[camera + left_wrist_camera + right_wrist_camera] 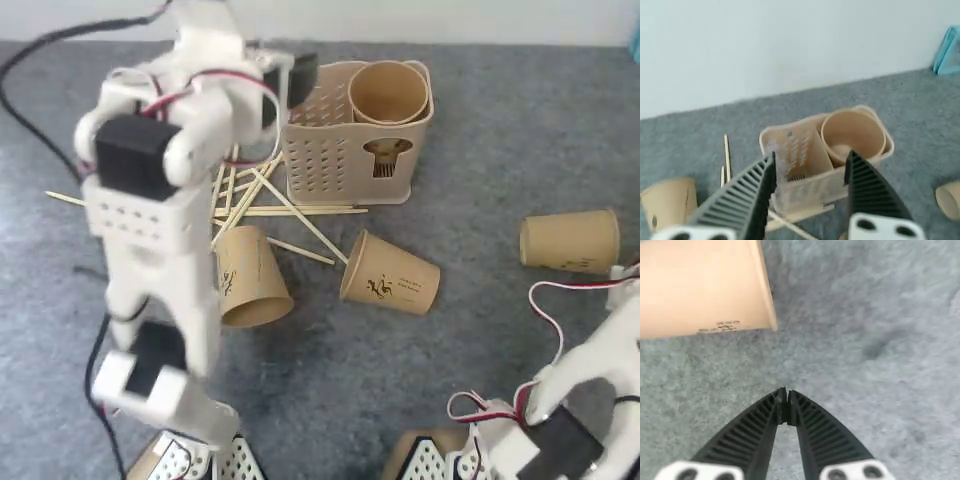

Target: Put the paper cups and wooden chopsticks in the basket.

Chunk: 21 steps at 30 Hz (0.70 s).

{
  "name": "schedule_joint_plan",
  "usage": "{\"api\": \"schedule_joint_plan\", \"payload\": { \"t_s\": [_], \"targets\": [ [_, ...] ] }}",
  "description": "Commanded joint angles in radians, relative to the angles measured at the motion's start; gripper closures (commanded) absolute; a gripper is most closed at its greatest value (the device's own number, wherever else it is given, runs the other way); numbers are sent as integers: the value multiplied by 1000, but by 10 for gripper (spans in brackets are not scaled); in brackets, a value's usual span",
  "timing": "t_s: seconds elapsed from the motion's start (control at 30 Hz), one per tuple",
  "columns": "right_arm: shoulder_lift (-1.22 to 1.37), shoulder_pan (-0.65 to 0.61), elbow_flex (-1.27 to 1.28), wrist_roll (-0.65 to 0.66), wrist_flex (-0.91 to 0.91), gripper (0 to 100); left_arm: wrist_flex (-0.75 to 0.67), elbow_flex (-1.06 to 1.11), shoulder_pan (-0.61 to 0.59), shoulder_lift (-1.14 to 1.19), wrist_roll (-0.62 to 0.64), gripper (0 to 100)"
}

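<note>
The left gripper (811, 157) hangs over the table just short of the basket (345, 140), its jaws spread wide with nothing between them. The basket stands upright toward the back of the grey felt (450, 380). Seen from above, one paper cup (388, 92) already sits upright in its right-hand compartment. The compartment beside it is partly hidden by the arm.

The wooden chopsticks (270, 205) lie loose and crossing on the felt at the basket's front-left corner, and a few run along its front foot. Two cups lie on their sides in front. The left cup (250, 275) has its base among the chopstick ends, tight beside the left arm. The middle cup (390, 278) lies just past them, mouth toward the sticks.

Well off to the right, the far cup (570, 240) lies on its side with open felt all round it. The right gripper (786, 392) is pinched together on nothing, low over bare felt near one end of that cup.
</note>
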Motion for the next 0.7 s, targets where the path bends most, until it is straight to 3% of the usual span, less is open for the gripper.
{"api": "schedule_joint_plan", "payload": {
  "t_s": [0.0, 0.07, 0.3, 0.57, 0.67],
  "targets": [
    [-54, 10, -143, -14, 74, 988, 32, 206, -29, -204, 12, 790],
    [-21, -2, -206, -40, 99, 983, 31, 297, -64, -272, 12, 790],
    [188, -82, -408, -54, 194, 827, 28, 529, -256, -397, 5, 790],
    [406, -50, -562, -215, 76, 993, 28, 653, -396, -425, 3, 793],
    [478, -47, -568, -235, 36, 990, 28, 708, -420, -425, 3, 793]
  ]
}}
